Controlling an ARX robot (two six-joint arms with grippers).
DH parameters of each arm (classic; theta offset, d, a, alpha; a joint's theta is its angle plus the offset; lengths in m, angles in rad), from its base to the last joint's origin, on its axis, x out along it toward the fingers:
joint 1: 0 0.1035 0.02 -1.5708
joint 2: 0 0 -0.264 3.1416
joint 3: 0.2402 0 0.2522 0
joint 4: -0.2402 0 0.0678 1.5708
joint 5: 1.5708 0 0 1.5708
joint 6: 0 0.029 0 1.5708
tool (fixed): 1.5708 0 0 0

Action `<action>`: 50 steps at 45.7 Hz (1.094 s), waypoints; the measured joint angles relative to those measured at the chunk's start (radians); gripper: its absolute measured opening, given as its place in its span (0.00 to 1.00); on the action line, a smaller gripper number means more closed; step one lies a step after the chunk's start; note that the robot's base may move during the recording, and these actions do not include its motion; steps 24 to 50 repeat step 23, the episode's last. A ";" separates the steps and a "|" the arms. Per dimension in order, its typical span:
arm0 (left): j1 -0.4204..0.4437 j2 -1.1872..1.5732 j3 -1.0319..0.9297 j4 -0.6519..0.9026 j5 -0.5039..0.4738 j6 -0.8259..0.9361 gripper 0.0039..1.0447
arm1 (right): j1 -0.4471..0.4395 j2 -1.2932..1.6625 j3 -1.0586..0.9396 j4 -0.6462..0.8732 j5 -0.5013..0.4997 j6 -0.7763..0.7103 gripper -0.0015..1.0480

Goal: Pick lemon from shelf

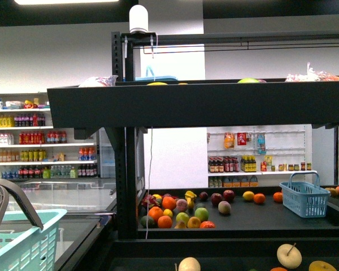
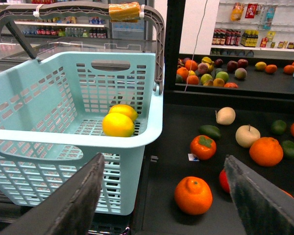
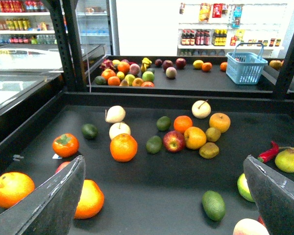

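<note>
Lemons, two smooth yellow ones (image 2: 118, 120), lie touching each other on the floor of the pale turquoise slotted plastic basket (image 2: 49, 139) with the grey folding handle, against its far wall. They sit beyond and between the spread fingers of the left pincer (image 2: 162, 198), which grips nothing; its dark fingers (image 2: 76, 200) frame the basket's near rim and the black tray beside it.

In the front view that basket (image 1: 22, 240) shows at the lower left, outside the large black metal tiered shelf (image 1: 198, 104). Whether any yellow fruit on the shelf's trays is a lemon cannot be told.

The right pincer (image 3: 166, 196) is likewise spread wide and empty, hanging over the near tray of the shelf, where loose fruit is scattered: oranges, a red apple (image 3: 174, 141), green avocados, a persimmon (image 3: 65, 144), a yellow-green pear (image 3: 288, 159) and a red chilli. None of it touches the fingers.

On the far tray a heap of mixed fruit (image 1: 178, 212) lies at the left, and a small light blue slotted basket (image 1: 305, 197) with an upright handle stands at the right; its contents are hidden. White wall shelves of bottles (image 1: 34, 144) stand behind.
</note>
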 joint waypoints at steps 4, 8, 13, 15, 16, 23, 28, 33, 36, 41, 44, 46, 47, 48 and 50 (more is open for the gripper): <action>0.000 0.000 0.000 0.000 0.000 0.000 0.89 | 0.000 0.000 0.000 0.000 0.000 0.000 0.93; 0.000 0.000 0.000 0.000 0.000 0.002 0.93 | 0.000 0.000 0.000 0.000 0.000 0.000 0.93; 0.000 0.000 0.000 0.000 0.000 0.002 0.93 | 0.000 0.000 0.000 0.000 0.000 0.000 0.93; 0.000 0.000 0.000 0.000 0.000 0.002 0.93 | 0.000 0.000 0.000 0.000 0.000 0.000 0.93; 0.000 0.000 0.000 0.000 0.000 0.002 0.93 | 0.000 0.000 0.000 0.000 0.000 0.000 0.93; 0.000 0.000 0.000 0.000 0.000 0.002 0.93 | 0.000 0.000 0.000 0.000 0.000 0.000 0.93; 0.000 0.000 0.000 0.000 0.000 0.002 0.93 | 0.000 0.000 0.000 0.000 0.000 0.000 0.93; 0.000 0.000 0.000 0.000 0.000 0.002 0.93 | 0.000 0.000 0.000 0.000 0.000 0.000 0.93; 0.000 0.000 0.000 0.000 0.000 0.002 0.93 | 0.000 0.000 0.000 0.000 0.000 0.000 0.93; 0.000 0.000 0.000 0.000 0.000 0.002 0.93 | 0.000 0.000 0.000 0.000 0.000 0.000 0.93; 0.000 0.000 0.000 0.000 0.000 0.002 0.93 | 0.000 0.000 0.000 0.000 0.000 0.000 0.93; 0.000 0.000 0.000 0.000 0.000 0.002 0.93 | 0.000 0.000 0.000 0.000 0.000 0.000 0.93; 0.000 0.000 0.000 0.000 0.000 0.002 0.93 | 0.000 0.000 0.000 0.000 0.000 0.000 0.93; 0.000 0.000 0.000 0.000 0.000 0.002 0.93 | 0.000 0.000 0.000 0.000 0.000 0.000 0.93; 0.000 0.000 0.000 0.000 0.000 0.002 0.93 | 0.000 0.000 0.000 0.000 0.000 0.000 0.93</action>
